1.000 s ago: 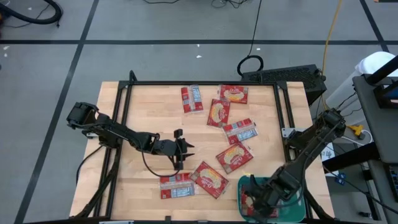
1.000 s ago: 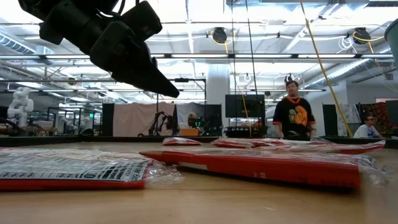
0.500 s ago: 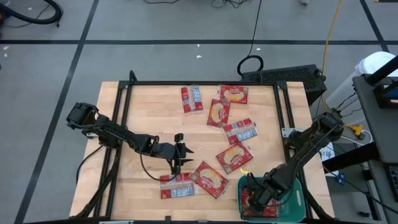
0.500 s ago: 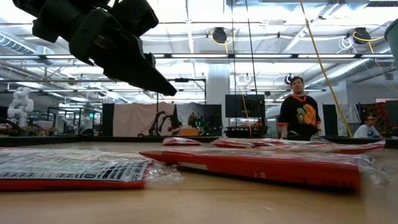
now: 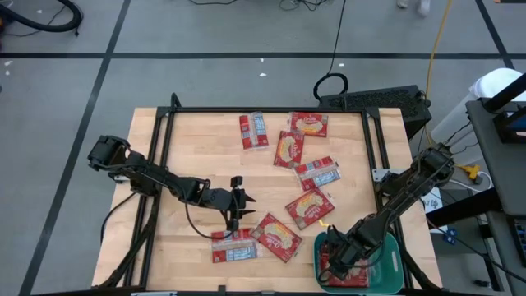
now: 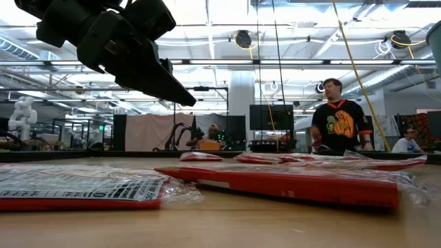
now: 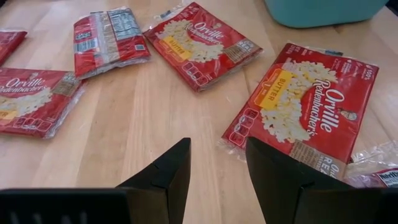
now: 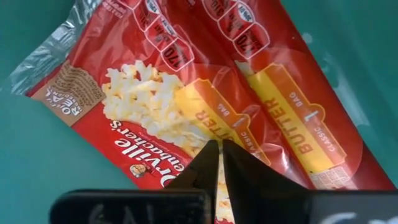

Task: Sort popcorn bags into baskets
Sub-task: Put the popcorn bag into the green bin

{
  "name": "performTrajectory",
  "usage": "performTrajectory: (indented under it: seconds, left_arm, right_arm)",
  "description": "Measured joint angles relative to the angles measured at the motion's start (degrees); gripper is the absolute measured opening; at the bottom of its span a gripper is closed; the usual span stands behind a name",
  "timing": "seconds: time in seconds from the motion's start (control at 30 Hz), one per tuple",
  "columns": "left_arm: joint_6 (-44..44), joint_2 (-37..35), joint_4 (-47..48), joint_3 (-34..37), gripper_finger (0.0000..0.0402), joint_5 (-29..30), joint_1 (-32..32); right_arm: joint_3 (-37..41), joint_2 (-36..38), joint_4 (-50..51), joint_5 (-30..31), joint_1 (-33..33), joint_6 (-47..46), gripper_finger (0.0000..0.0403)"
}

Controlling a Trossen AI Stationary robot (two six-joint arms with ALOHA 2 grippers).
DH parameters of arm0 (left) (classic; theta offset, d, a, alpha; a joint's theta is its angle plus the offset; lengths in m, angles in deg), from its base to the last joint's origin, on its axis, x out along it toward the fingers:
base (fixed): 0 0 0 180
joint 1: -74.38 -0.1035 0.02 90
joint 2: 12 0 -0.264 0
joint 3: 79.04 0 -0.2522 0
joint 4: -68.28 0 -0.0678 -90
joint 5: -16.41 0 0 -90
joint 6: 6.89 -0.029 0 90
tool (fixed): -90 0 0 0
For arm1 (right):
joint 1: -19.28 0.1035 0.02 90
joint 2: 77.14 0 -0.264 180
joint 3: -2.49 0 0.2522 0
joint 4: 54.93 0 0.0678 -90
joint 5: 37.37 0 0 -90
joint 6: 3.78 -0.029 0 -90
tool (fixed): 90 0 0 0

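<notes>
Several red popcorn bags lie flat on the wooden table, among them one picture-side up [image 5: 275,237] and one label-side up [image 5: 234,245] near the front edge. My left gripper [image 5: 233,215] hangs open above the bare wood just beyond these two; its fingers [image 7: 174,168] stand left of a picture-side bag [image 7: 305,106]. The teal basket [image 5: 393,278] sits at the front right corner with two red bags [image 8: 186,93] lying side by side on its floor. My right gripper [image 8: 219,149] is shut, pointing steeply down close over these bags. My right gripper comes from above with its shut fingertips [image 8: 208,155] over the yellow band of a bag [image 8: 205,121] lying flat in the basket. Whether they touch the bag, I cannot tell.
Black frame rails [image 5: 160,164] run along the table's left, far and right sides. More bags [image 5: 288,149] are scattered over the far and middle right. A person [image 6: 337,117] stands in the room behind the table.
My right arm has sunk, bringing its gripper down into the teal basket toward the bags lying there. The bags on the table have kept their places.
</notes>
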Motion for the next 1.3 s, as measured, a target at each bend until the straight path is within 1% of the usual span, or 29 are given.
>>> performTrajectory:
  seconds: [0.13,0.43,0.6,0.77,0.87,1.03,1.1,1.2,1.3]
  left_arm:
    - [0.00,0.00,0.00,0.00,0.0157,0.04,-0.07]
    - [0.00,0.00,-0.02,0.00,0.0157,0.17,-0.10]
    - [-1.18,0.00,-0.09,0.00,0.0157,0.22,-0.13]
    - [-1.33,0.00,-0.42,0.00,0.0157,0.23,-0.15]
    - [-1.36,0.00,-0.31,0.00,0.0157,0.23,-0.15]
    - [-1.50,0.00,-0.24,0.00,0.0157,0.24,-0.15]
    - [-1.49,0.00,-0.24,0.00,0.0157,0.23,-0.15]
    - [-1.49,0.00,-0.22,0.00,0.0157,0.24,-0.15]
    - [-1.48,0.00,-0.18,0.00,0.0157,0.22,-0.15]
  right_arm:
    - [0.00,0.02,0.89,0.06,0.00,-0.19,0.0002]
    - [0.00,0.03,5.26,0.06,-0.94,-0.35,0.0001]
    - [0.20,1.72,7.54,0.41,-2.58,-0.65,0.0000]
    - [0.20,2.88,12.19,1.00,-3.32,0.04,0.0000]
    - [0.24,2.88,11.26,0.77,-3.30,0.55,0.0000]
    - [0.18,2.89,5.59,0.59,-3.30,0.55,0.0000]
    - [-0.46,2.89,4.99,0.61,-3.30,0.38,0.0000]
    - [-2.73,2.91,7.67,0.71,-3.30,0.38,0.0000]
    - [-6.30,2.91,14.55,0.83,-3.28,0.39,0.0000]
